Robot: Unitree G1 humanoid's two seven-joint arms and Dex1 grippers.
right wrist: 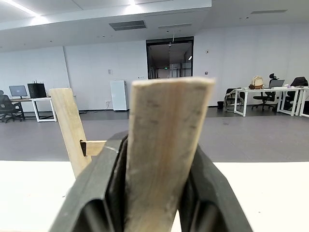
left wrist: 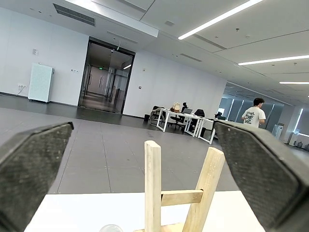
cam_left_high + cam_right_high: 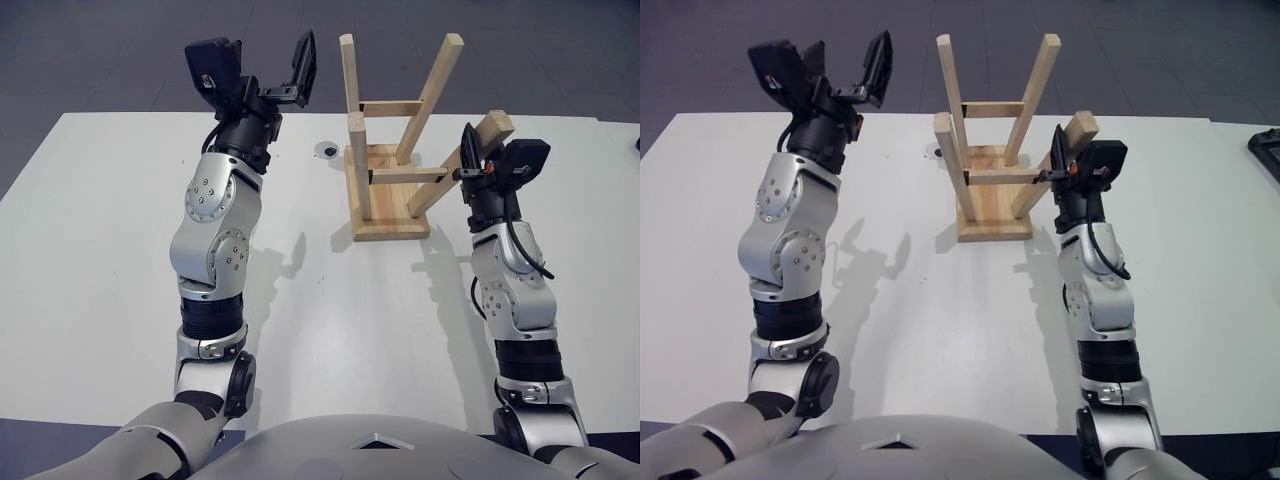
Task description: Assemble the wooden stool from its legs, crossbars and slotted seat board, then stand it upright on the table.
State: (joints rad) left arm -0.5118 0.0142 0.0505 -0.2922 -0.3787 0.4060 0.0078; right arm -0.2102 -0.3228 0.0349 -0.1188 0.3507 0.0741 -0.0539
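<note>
Pale wooden stool (image 3: 386, 214) stands inverted; right end effector (image 3: 477, 158) clamps a leg (image 3: 494, 128), left end effector (image 3: 258, 62) gapes wide; releasing the leg seems next.

The left arm (image 3: 215, 230) and right arm (image 3: 510, 290) have rounded silver housings with small screws, black joint rings and black wrist cables. The left end effector (image 3: 266, 60) and right end effector (image 3: 476, 150) are black.

White walls (image 2: 58, 53), grey floor (image 2: 106, 159), a dark glass doorway (image 2: 104, 77), ceiling strip lights (image 2: 217, 19), and what look like office desks (image 2: 178, 118) far back.
</note>
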